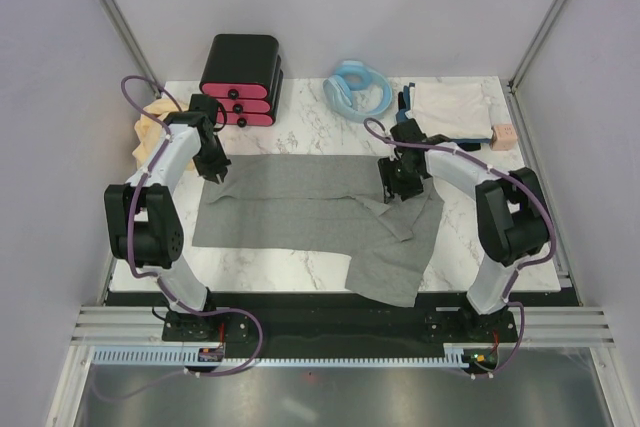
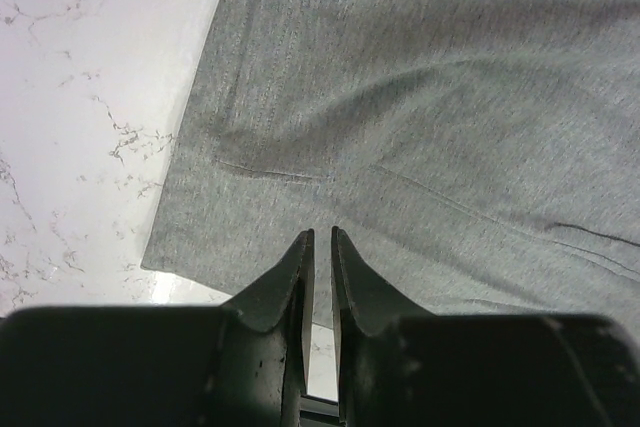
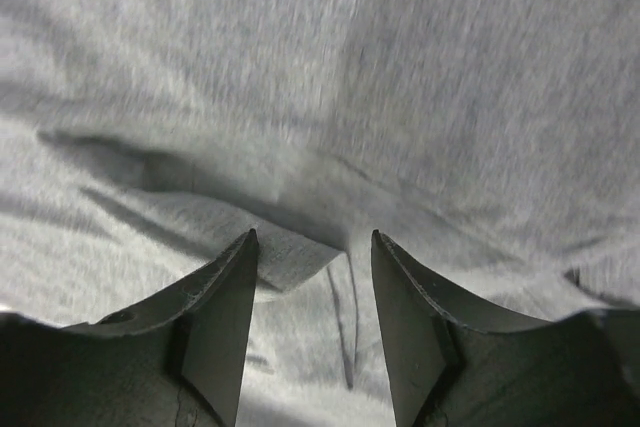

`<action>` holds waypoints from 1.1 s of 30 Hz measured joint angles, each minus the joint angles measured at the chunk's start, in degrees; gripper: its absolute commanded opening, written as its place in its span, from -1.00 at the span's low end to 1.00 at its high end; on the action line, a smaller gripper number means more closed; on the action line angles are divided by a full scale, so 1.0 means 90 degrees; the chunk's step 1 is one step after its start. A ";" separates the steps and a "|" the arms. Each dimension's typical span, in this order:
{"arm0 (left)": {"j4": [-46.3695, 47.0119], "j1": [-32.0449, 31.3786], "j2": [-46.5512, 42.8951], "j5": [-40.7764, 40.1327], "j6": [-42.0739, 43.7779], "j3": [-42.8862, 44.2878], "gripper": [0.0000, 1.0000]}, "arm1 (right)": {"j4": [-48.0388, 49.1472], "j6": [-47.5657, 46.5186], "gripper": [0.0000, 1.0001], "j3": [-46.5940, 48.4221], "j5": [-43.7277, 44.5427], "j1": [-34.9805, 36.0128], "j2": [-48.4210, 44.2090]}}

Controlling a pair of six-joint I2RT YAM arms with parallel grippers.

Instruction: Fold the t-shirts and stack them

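Looking down from above, I worry about the grey t-shirt (image 1: 300, 212). Its near right corner reaches past the edge of the table (image 1: 260, 272), so a pull from one side only could drag it off or bunch it up. My left pincer (image 1: 215, 172) leans down over the shirt's far left corner. My right pincer (image 1: 392, 192) bends down over a crumpled flap on the shirt's right side.

From my left wrist, my tips are almost together, just a thin slit, with no cloth in it that I can see. Lifting now might bring up nothing. The shirt's corner lies flat just below.

From my right wrist, my tips stand apart, holding nothing, over a folded edge. Closing too deep could grab two layers.
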 measured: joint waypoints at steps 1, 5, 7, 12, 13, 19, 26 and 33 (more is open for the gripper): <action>0.0002 -0.0002 0.0000 0.0007 0.0000 0.0000 -0.64 | -0.0087 0.0000 0.13 0.0000 -0.0024 0.0007 -0.0085; 0.0019 0.0000 0.0032 0.0027 0.0000 0.0000 -0.64 | -0.0520 0.0002 0.12 0.0163 -0.0158 0.0061 -0.0342; 0.0051 0.0000 0.0087 0.0036 0.0000 0.0000 -0.64 | -0.0687 0.0007 0.11 0.0323 -0.0202 0.0146 -0.0364; 0.0104 0.0000 0.0233 0.0058 0.0000 0.0000 -0.64 | -0.0959 0.0131 0.13 0.0573 -0.0114 0.0481 -0.0386; 0.0112 0.0000 0.0243 0.0066 0.0000 0.0000 -0.64 | -0.0971 0.0177 0.13 0.0576 -0.0015 0.0527 -0.0408; 0.0148 0.0000 0.0248 0.0160 0.0000 0.0012 -0.64 | -0.0959 0.0350 0.12 0.0653 0.0576 0.0478 -0.0588; 0.0170 0.0000 0.0248 0.0168 0.0002 0.0012 -0.63 | -0.0801 0.0352 0.08 0.0974 0.0913 0.0415 0.0155; 0.0172 0.0000 0.0245 0.0163 0.0002 0.0010 -0.64 | -0.0811 0.0350 0.07 0.0852 0.1018 0.0415 0.0663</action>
